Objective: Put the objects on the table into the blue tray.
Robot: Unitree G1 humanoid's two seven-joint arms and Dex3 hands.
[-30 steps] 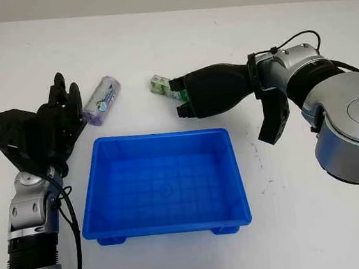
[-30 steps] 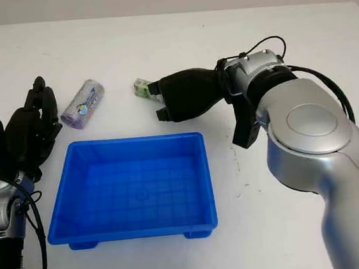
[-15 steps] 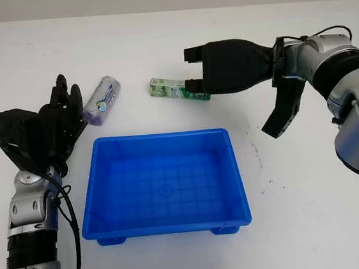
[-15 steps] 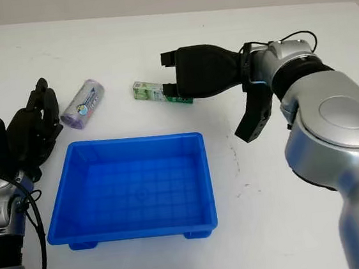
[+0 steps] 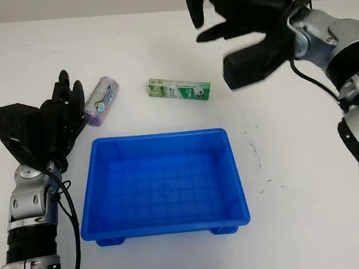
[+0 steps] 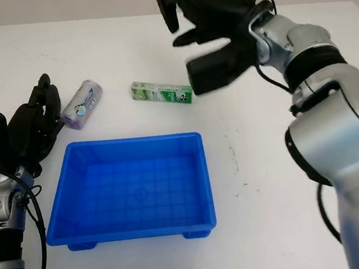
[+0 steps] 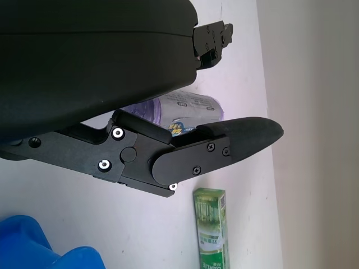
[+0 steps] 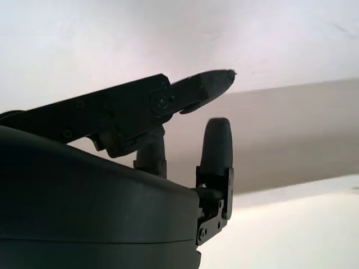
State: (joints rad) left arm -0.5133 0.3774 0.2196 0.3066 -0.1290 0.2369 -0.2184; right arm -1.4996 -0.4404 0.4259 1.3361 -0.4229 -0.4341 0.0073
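Observation:
A green box [image 5: 180,89] lies flat on the white table just behind the blue tray [image 5: 160,136]. Left of it lies a purple roll [image 5: 102,101], near the tray's back left corner. My right hand [image 5: 218,40] is nearly closed and lifted well above the table, behind and to the right of the green box, holding nothing. My left hand [image 5: 58,115] is open at the left, close beside the purple roll. The left wrist view has the purple roll [image 7: 190,109] behind a finger [image 7: 224,148], and the green box [image 7: 212,235] farther off.
The tray holds nothing. A corner of the tray [image 7: 33,252] appears in the left wrist view. White table surface stretches to the right of the tray and behind the objects, with a few small dark specks [image 5: 256,146].
My right hand let go of the green box and rose up and back; the box now lies on the table. The left hand has barely moved.

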